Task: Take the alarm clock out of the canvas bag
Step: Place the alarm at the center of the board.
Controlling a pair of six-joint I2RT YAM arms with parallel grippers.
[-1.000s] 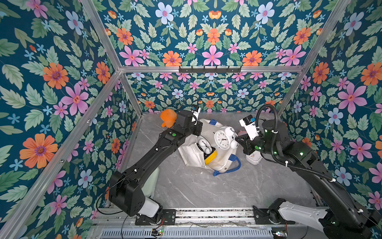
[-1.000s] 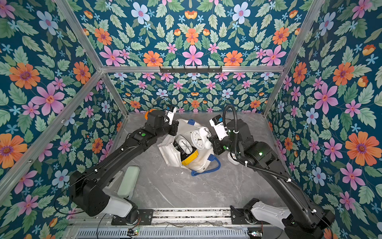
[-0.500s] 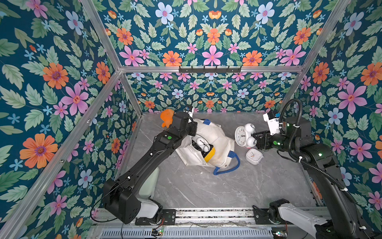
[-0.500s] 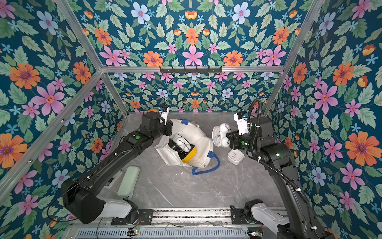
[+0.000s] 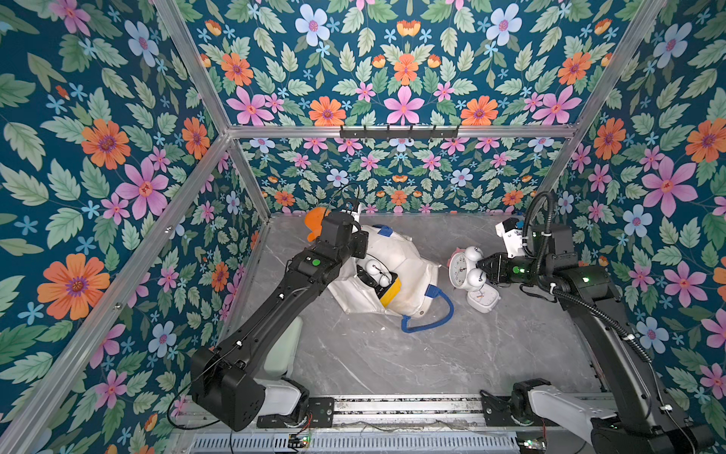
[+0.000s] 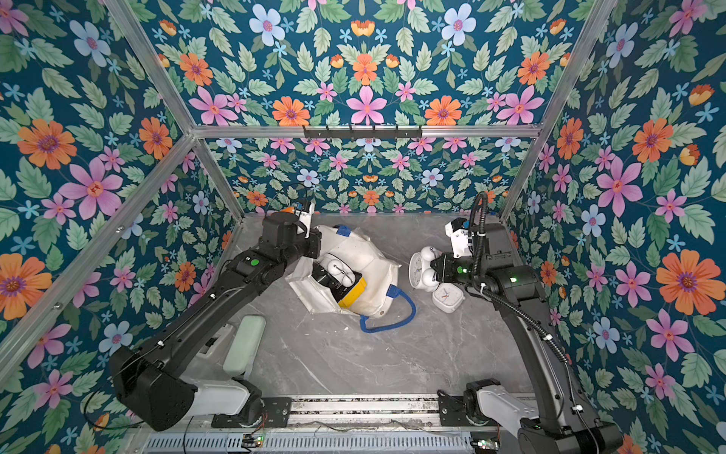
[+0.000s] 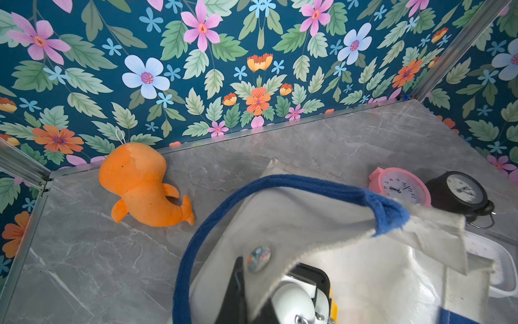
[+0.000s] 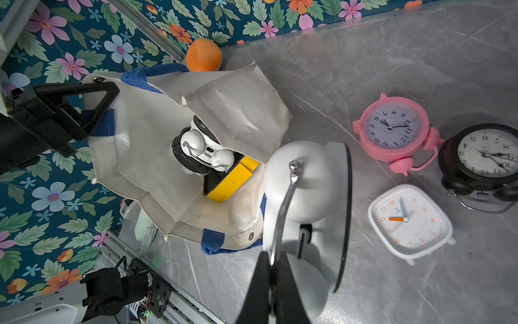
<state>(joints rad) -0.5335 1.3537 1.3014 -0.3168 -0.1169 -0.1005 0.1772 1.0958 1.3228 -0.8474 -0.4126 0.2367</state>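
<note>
**Near, centre right in both top views.** My right gripper [image 5: 485, 268] is closed tight on the chrome carry-handle of the white twin-bell alarm clock [image 5: 465, 269]. In the right wrist view the two black fingers [image 8: 259, 283] meet on the wire. The alarm clock is wholly outside the canvas bag [image 5: 400, 255], just right of the bag's edge. It partly overlaps a white square clock [image 5: 484, 302] that lies face-up on the grey marble counter [image 5: 393, 353]. I cannot tell whether the alarm clock's feet touch the counter.

**Middle, frame centre.** The canvas bag lies slumped on the counter with its mouth open toward the camera. One blue loop handle [image 5: 428, 324] trails at its lower right. My left gripper [image 7: 248, 291] is pinched shut on the bag's rim beside a blue strap patch [image 8: 105, 123] and holds that edge lifted. Inside the mouth sit a second white twin-bell clock [image 8: 201, 148] with a black rim and, touching it, a yellow-and-black boxy item [image 8: 229, 182] that I cannot identify.

**Beyond the square clock.** A pink round clock [image 8: 392, 129] and a black round clock [image 8: 487, 154] lie face-up just beside each other. Both are largely hidden under my right arm in the top views.

**Far, upper left of the counter.** An orange plush toy [image 5: 314, 222] lies against the floral back wall, behind my left wrist and apart from the bag.
</note>
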